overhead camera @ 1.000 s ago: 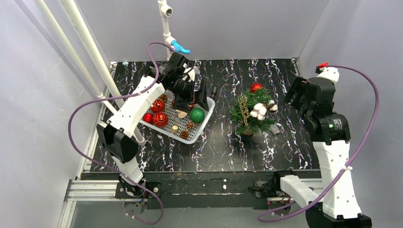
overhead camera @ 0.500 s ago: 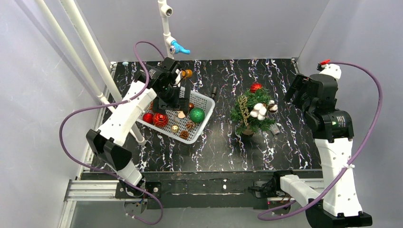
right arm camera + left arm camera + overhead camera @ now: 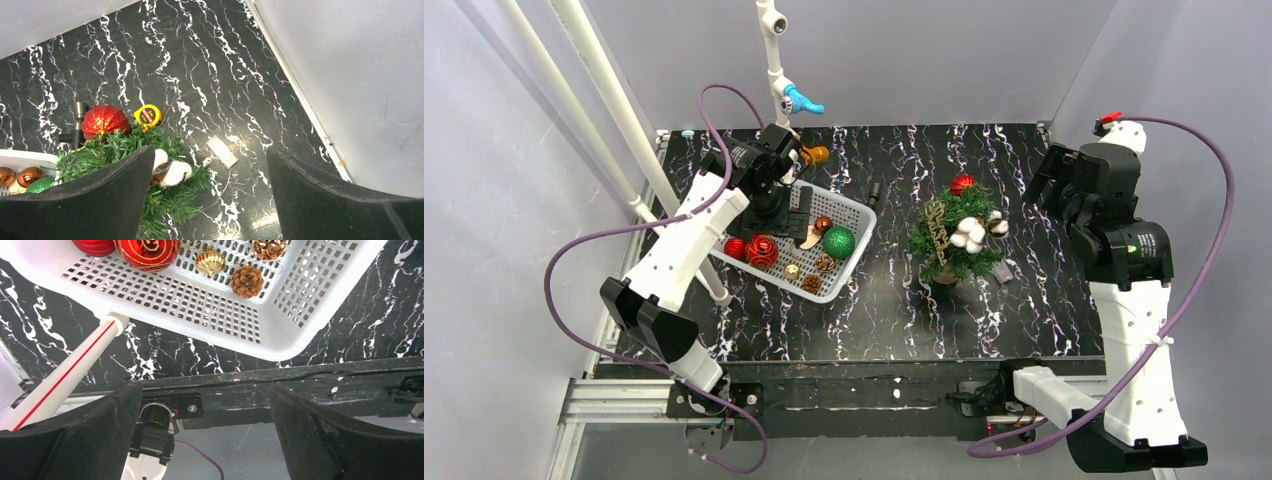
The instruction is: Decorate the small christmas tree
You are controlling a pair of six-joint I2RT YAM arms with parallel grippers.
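The small christmas tree (image 3: pixel 954 240), a miniature dark green bristly fir on a small brown base, stands upright right of centre on the black, white-veined table (image 3: pixel 894 310), well to the right of the white perforated plastic basket (image 3: pixel 854 255). We judge it light and top-heavy, liable to tip under a sideways push. Its needle branches look soft and springy. We advise steadying it low, at the trunk just above the base, and loading branch tips from above. The left gripper (image 3: pixel 205 395) hangs above the basket, jaws spread wide and empty. The right gripper (image 3: pixel 210 155), to the right of the tree, is likewise spread and holds nothing.
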